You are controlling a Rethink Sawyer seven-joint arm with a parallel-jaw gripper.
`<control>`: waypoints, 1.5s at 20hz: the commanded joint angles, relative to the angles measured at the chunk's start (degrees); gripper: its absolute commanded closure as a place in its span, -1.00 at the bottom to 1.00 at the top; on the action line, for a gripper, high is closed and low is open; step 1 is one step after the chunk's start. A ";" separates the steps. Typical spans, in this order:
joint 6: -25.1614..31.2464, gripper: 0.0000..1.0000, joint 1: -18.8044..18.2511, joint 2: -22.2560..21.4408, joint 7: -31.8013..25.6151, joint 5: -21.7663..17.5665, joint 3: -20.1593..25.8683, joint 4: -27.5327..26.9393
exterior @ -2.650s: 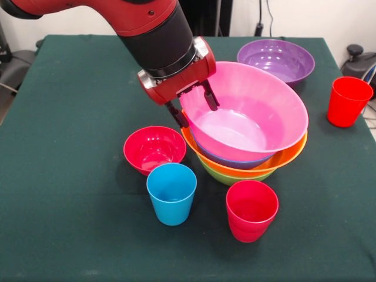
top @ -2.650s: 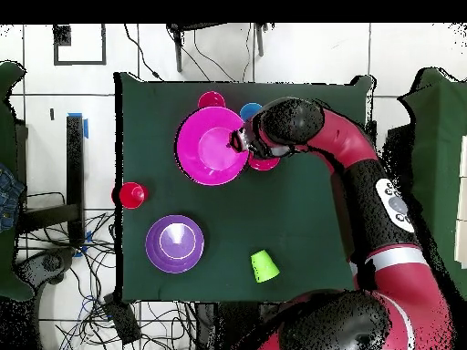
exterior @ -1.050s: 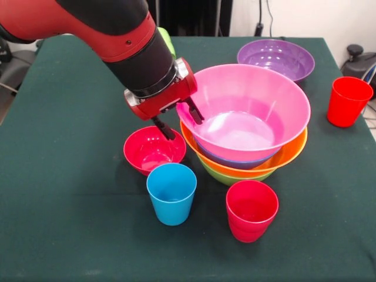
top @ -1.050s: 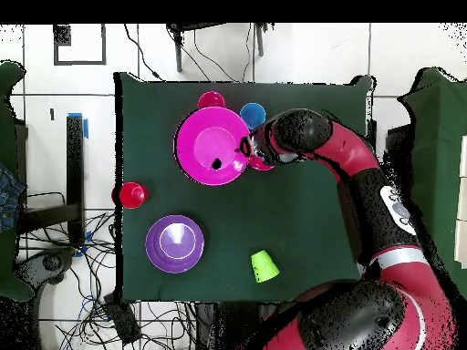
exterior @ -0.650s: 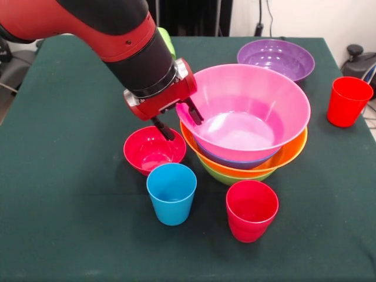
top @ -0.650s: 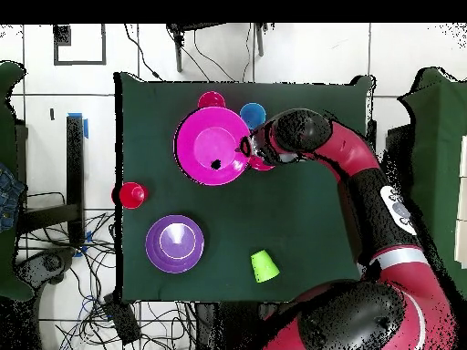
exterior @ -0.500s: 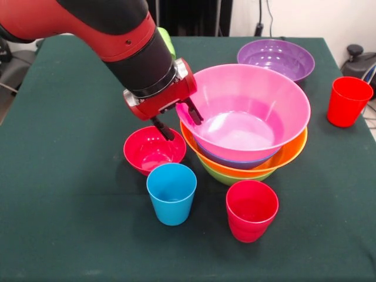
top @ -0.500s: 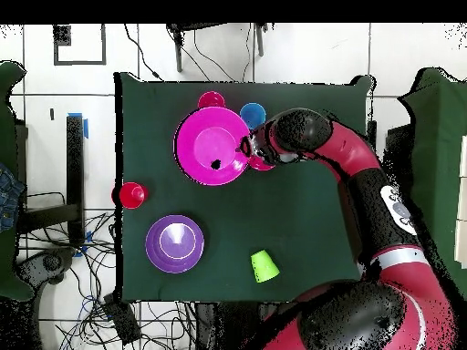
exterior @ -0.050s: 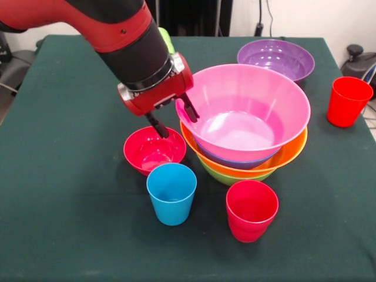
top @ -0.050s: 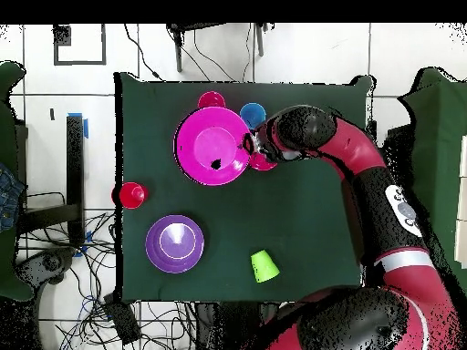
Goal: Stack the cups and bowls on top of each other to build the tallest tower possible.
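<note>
The tower is a nest of bowls: the big pink bowl [exterior @ -0.050s: 247, 111] sits level on top of blue, orange [exterior @ -0.050s: 285, 157] and lime green bowls. My gripper [exterior @ -0.050s: 174, 117] hangs open and empty astride the pink rim's left side, above the small red bowl [exterior @ -0.050s: 154, 150]. In front stand a sky blue cup [exterior @ -0.050s: 171, 192] and a red cup [exterior @ -0.050s: 251, 210]. From overhead my gripper [top @ -0.050s: 248, 146] is at the edge of the pink bowl [top @ -0.050s: 212, 146]. The lime green cup [top @ -0.050s: 264, 265] lies tipped over near the table's bottom edge.
The purple bowl [exterior @ -0.050s: 276, 59] stands behind the tower, and a second red cup [exterior @ -0.050s: 348, 101] is near the right table edge. My arm covers the table's far left part. The overhead view shows cables on the floor around the table.
The gripper let go of the pink bowl's rim; the bowl dropped from tilted to level in the stack. The gripper drew back left and has just lowered a little.
</note>
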 commanded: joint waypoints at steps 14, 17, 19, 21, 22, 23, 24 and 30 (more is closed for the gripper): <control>16.05 -1.00 -5.61 -9.61 -6.24 2.85 5.34 6.73; 21.46 -1.00 -7.80 -11.91 -10.78 -0.55 5.04 8.26; 23.00 -1.00 -8.94 -13.17 -13.89 -4.30 4.18 9.27; 22.70 -1.00 -10.03 -14.15 -16.23 -7.13 3.90 10.80; 22.71 -1.00 -10.49 -14.46 -16.56 -7.87 4.07 11.30; 22.58 -1.00 -10.97 -14.85 -17.26 -9.32 3.97 12.10; 22.72 -1.00 -11.20 -14.97 -17.49 -10.31 4.12 12.31; 17.83 -1.00 -13.53 -13.50 -19.07 -16.91 5.55 12.14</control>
